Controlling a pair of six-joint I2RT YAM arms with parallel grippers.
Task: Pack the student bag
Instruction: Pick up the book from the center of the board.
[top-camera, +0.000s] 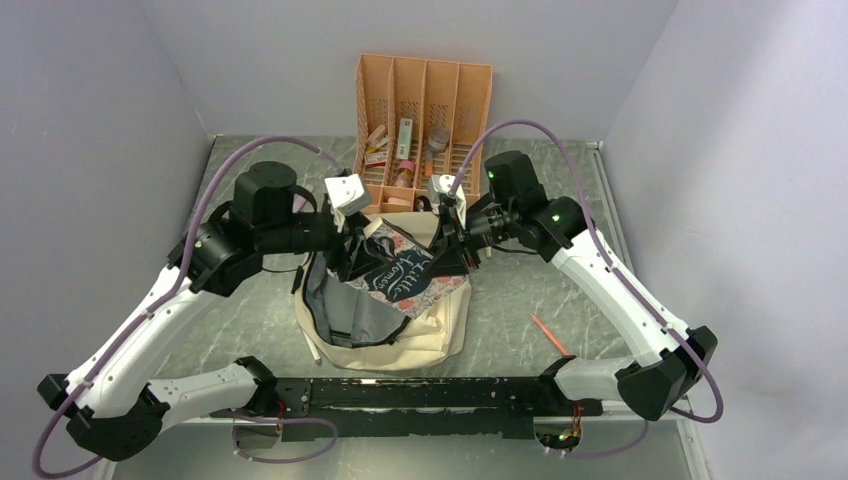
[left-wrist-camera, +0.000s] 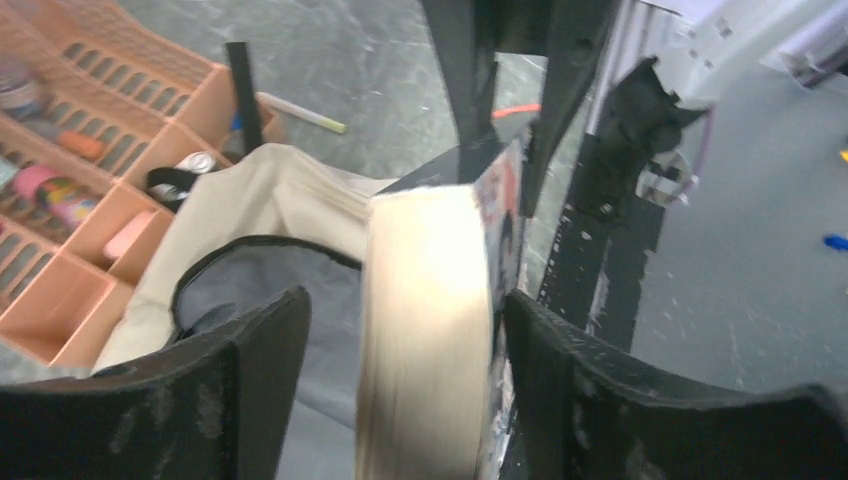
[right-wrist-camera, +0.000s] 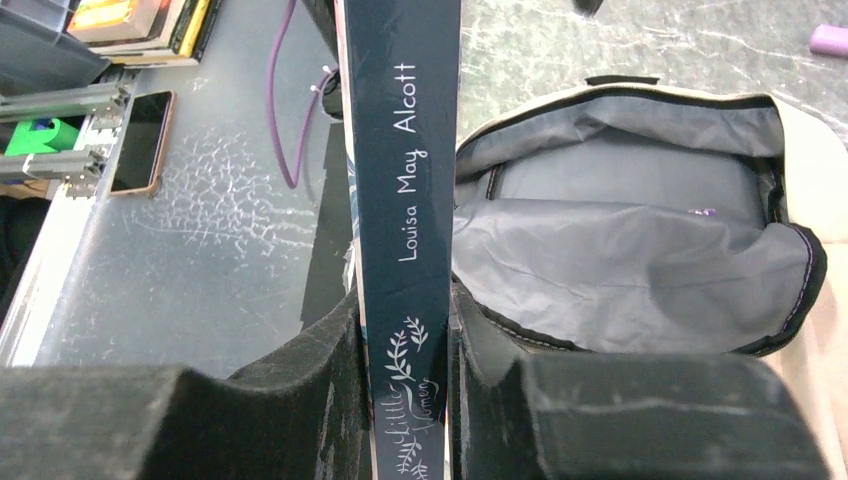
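Observation:
The cream-beige student bag (top-camera: 425, 335) lies open at the table's centre, its grey lining showing (right-wrist-camera: 620, 240). A thick navy book, "Little Women" (top-camera: 405, 272), is held tilted over the bag's mouth. My right gripper (right-wrist-camera: 405, 320) is shut on the book's spine (right-wrist-camera: 405, 150) from the right. My left gripper (left-wrist-camera: 405, 300) straddles the book's page edge (left-wrist-camera: 425, 320) from the left. Its right finger touches the cover and its left finger (left-wrist-camera: 270, 340) stands apart from the pages. The bag's cream fabric (left-wrist-camera: 260, 190) shows behind the book.
An orange slotted organiser (top-camera: 420, 115) with small items stands behind the bag, also in the left wrist view (left-wrist-camera: 120, 130). An orange pencil (top-camera: 550, 335) lies on the table at right. A white pen (left-wrist-camera: 305, 112) lies beside the bag. A black rail (top-camera: 440, 393) runs along the near edge.

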